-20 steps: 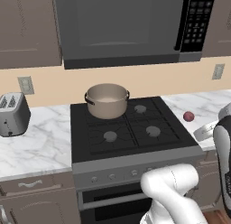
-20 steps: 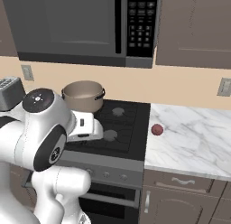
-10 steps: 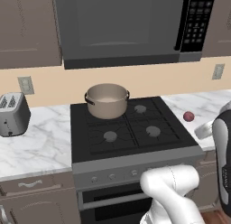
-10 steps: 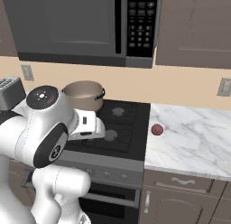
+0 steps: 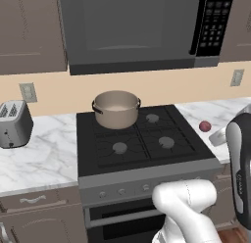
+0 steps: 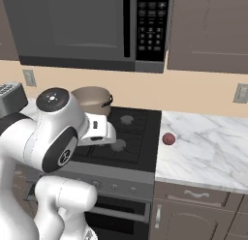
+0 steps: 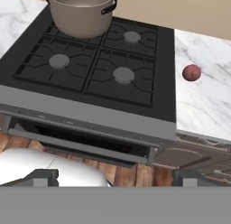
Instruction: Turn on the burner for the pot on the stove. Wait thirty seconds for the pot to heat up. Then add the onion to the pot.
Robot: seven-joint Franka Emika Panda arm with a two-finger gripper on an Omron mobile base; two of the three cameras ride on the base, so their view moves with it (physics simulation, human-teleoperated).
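Pot (image 5: pixel 116 109) sits on the far left burner of the stove (image 5: pixel 142 139), tan with two dark side handles, seen too in the right base view (image 6: pixel 92 99) and the hand view (image 7: pixel 81 11). Three grey burner caps lie bare under the grates, among them the near left burner (image 5: pixel 119 147). Right of the stove, the onion (image 5: pixel 205 126) rests on the marble table (image 6: pixel 208 152), well apart from the pot. The gripper's finger tips (image 7: pixel 40 177) barely show at the bottom of the hand view; they are spread wide apart.
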